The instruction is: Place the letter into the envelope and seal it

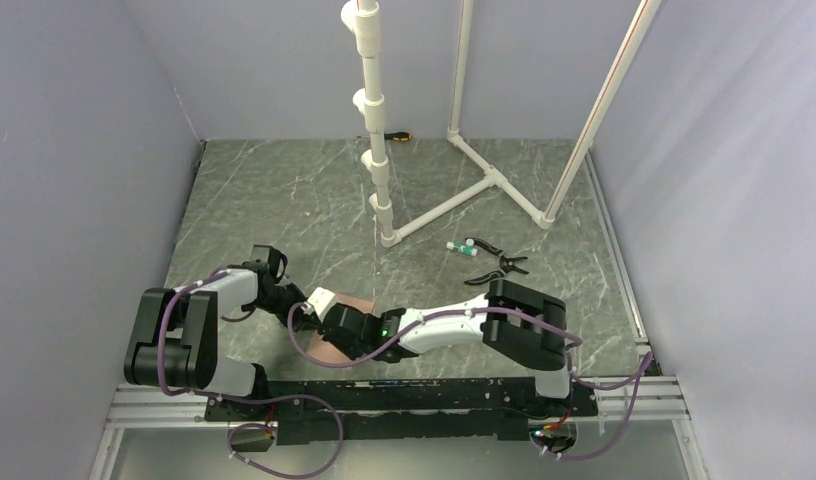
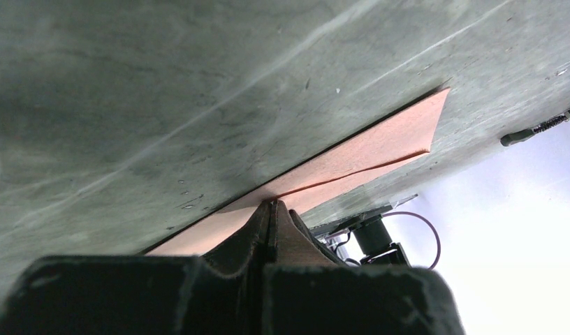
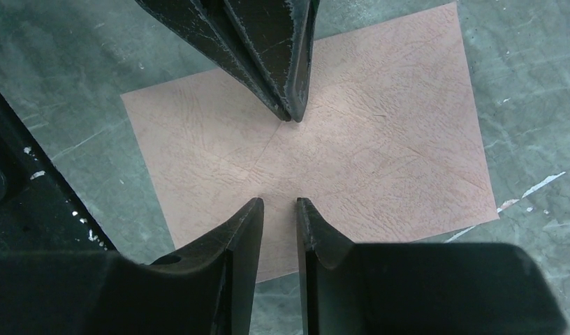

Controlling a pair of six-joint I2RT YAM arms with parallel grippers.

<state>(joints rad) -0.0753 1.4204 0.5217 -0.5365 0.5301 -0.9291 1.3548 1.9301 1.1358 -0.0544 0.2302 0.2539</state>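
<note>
Flat pinkish-brown paper envelope (image 3: 380, 139) pinned at its middle on the grey marbled tabletop (image 3: 534, 105), close to the arm bases
In my right wrist view its long axis runs side to side, right end tilted slightly away, with diagonal seams meeting at the centre. My left gripper (image 3: 293, 115) is fully closed, its tips touching that meeting point. My right gripper (image 3: 277, 202) hangs over the near edge, jaws a narrow gap apart, holding nothing

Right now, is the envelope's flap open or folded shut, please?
Folded shut: the envelope lies flat, its seams meeting at the closed left gripper.
</note>
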